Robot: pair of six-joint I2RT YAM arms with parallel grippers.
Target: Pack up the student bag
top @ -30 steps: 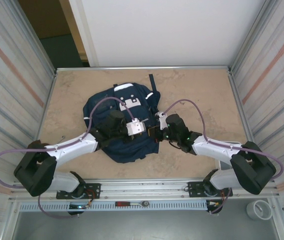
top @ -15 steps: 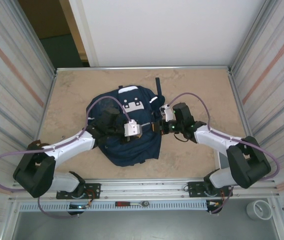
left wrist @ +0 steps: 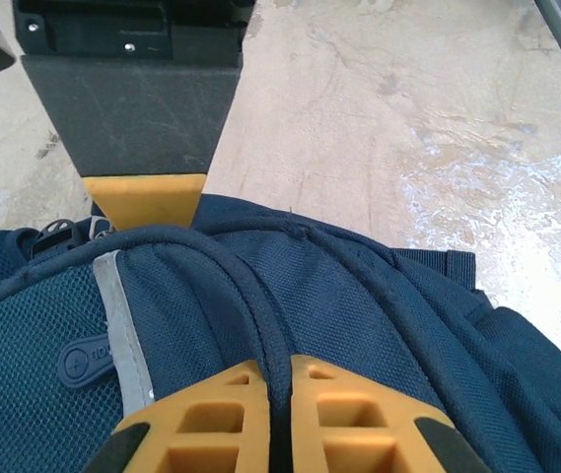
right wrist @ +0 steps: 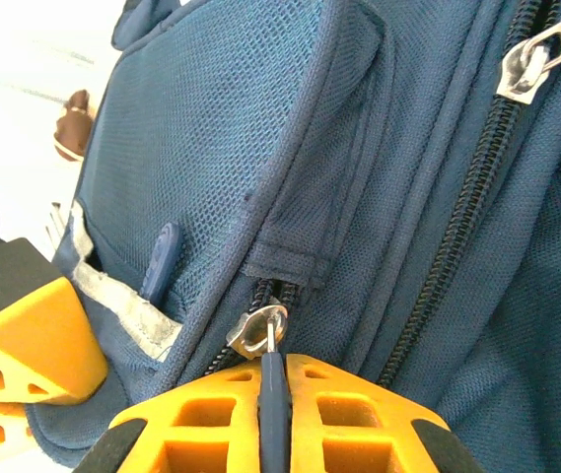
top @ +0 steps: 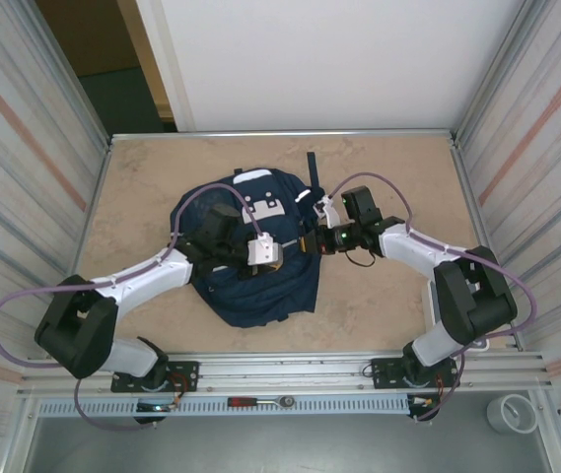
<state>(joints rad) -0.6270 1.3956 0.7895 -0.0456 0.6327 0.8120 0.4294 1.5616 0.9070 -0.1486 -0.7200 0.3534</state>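
The navy-blue student bag (top: 260,281) lies flat in the middle of the table, white patch toward the far side. My left gripper (top: 278,258) is shut on a piped fabric ridge of the bag (left wrist: 275,345), beside a grey reflective stripe (left wrist: 110,296). My right gripper (top: 310,243) is at the bag's right side, shut on the dark blue zip pull (right wrist: 273,394) whose silver slider (right wrist: 257,330) sits at the end of a zip track. A second silver slider (right wrist: 528,67) shows at upper right. The opposite gripper's yellow finger (right wrist: 34,340) is close by.
The beige table (top: 388,177) has bare room all around the bag. Metal rails edge it, with corrugated walls left and right. A loose bag strap (top: 314,166) points toward the far edge. A ratchet tool (top: 260,402) and a tape roll (top: 512,412) lie below the front rail.
The bag shifted toward the near right a second ago and has since held still. My right gripper swung a little toward the far edge along the bag's right side; the left gripper edged right.
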